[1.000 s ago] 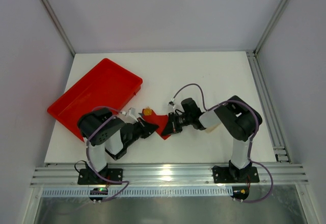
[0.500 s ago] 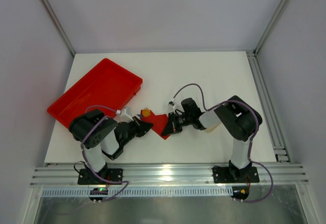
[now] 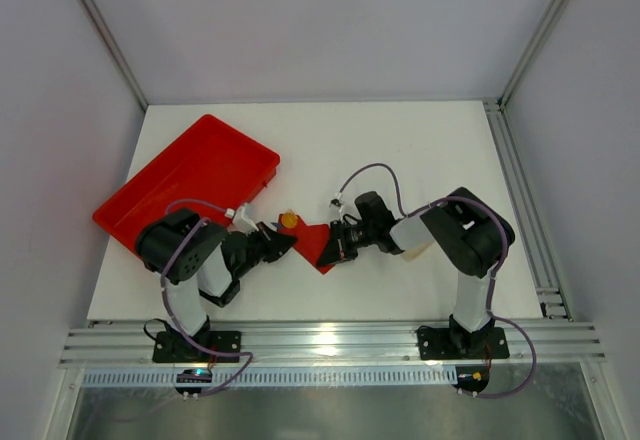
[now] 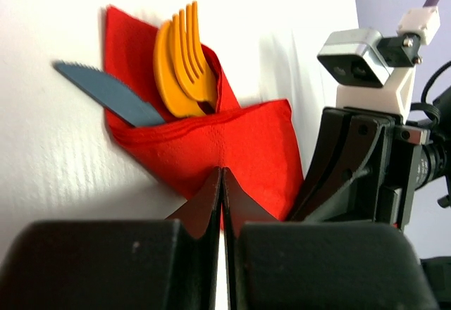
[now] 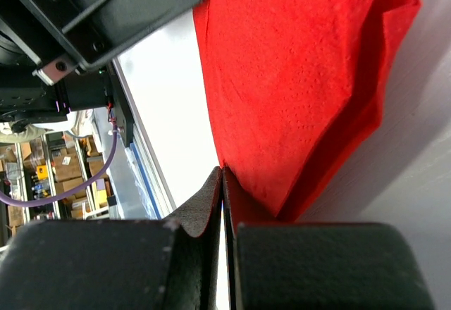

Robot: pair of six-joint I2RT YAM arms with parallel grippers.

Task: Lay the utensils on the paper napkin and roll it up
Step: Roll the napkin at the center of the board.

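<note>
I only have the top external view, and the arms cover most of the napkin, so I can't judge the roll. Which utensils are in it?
Observer: In the left wrist view, an orange fork, what looks like an orange spoon and a blue-grey knife poke out of the folded red napkin.
Operator: Is the left claw open?
Observer: No. The left claw is shut, its tips meeting at the napkin's near edge. I cannot tell whether paper is pinched.
Operator: And the right claw?
Observer: In the right wrist view, the right claw is shut too, tips against the napkin's edge.
</note>
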